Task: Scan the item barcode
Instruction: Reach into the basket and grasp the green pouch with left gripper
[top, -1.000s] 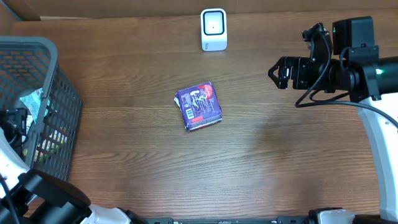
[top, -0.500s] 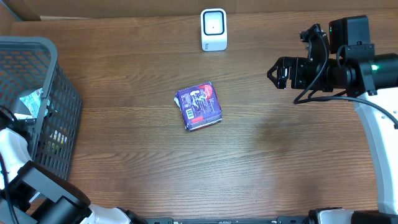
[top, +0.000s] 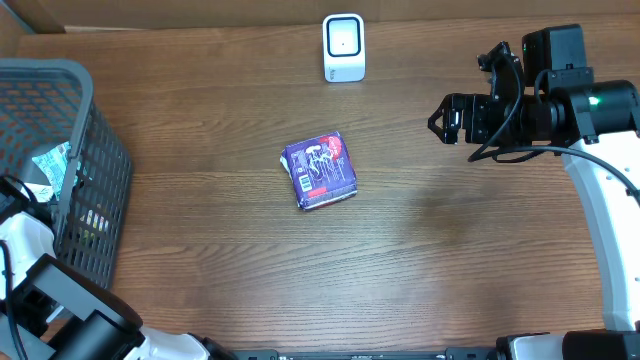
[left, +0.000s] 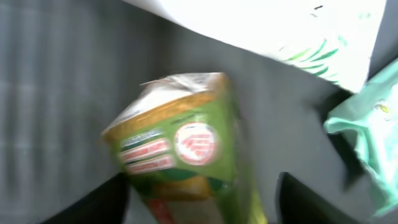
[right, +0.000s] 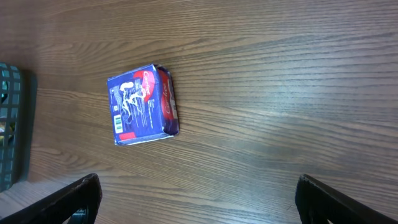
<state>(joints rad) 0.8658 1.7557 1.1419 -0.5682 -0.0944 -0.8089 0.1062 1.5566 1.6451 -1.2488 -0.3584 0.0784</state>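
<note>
A green packet (left: 186, 149) with a red and white label lies inside the grey basket (top: 100, 150). My left gripper (left: 202, 199) is down in the basket, open, with one finger on each side of the packet. The left finger is at the packet's edge and a gap shows on the right. From overhead the basket wall hides that gripper. A purple box (top: 320, 170) lies mid-table, also visible from the right wrist as the purple box (right: 143, 104). The white scanner (top: 343, 47) stands at the back edge. My right gripper (top: 445, 118) hovers open at the right, and the right gripper (right: 198, 193) holds nothing.
In the basket, a white packet with green print (left: 280, 31) and a mint-green packet (left: 373, 124) lie beside the green one. The basket occupies the table's left edge. Brown wooden tabletop (top: 450, 250) stretches between the box and my right arm.
My right arm has edged slightly up toward the back. My left arm's white link has shifted a little beside the basket. The purple box has stayed put.
</note>
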